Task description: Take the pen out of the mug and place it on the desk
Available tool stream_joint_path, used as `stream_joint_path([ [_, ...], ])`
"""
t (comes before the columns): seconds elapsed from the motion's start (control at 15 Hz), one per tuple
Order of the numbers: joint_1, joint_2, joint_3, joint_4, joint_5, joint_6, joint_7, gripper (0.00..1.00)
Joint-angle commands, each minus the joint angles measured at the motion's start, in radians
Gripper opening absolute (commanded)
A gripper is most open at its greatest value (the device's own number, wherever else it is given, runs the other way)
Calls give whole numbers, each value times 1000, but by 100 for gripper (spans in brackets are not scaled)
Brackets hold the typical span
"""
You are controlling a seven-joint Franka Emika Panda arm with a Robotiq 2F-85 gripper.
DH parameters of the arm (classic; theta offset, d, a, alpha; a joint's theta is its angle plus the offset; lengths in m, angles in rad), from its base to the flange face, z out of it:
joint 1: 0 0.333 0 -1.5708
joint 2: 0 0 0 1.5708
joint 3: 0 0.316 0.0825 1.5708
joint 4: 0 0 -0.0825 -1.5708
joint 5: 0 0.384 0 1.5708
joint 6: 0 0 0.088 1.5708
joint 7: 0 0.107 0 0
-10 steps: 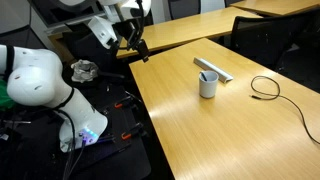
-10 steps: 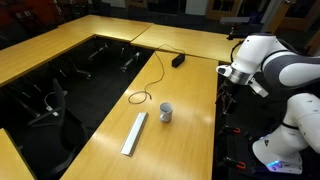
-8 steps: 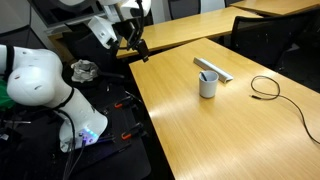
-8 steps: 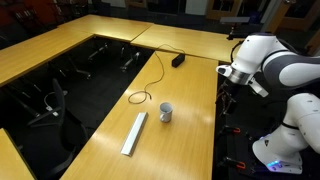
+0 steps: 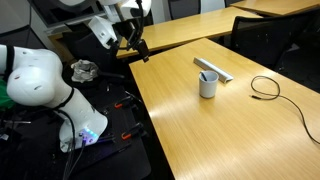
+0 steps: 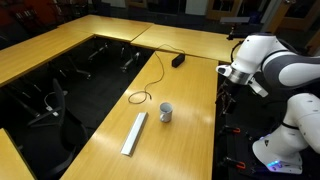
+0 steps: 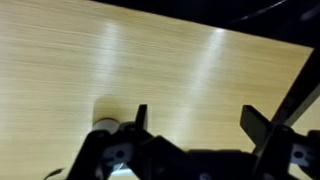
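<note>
The white mug stands upright on the pale wood desk, and it also shows in the other exterior view. The pen is a short dark stick leaning inside the mug. My gripper hangs open and empty over the desk's near edge, well away from the mug; it also shows in an exterior view. In the wrist view the two dark fingers are spread over bare wood. A white round shape, perhaps the mug, peeks out beside one finger.
A long flat white-grey bar lies just behind the mug. A thin black looped cable lies further along the desk. More tables and black chairs stand around. The robot base and cables sit on a black table beside the desk.
</note>
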Motion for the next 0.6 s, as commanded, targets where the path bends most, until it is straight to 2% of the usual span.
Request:
stream_joint_path([
  [0.0,-36,129,31,44,20,130,83,100],
  [0.33,-93,466,79,198,4,425,297,100],
  [0.53,-142,679,123,331,-39,488,474,100],
])
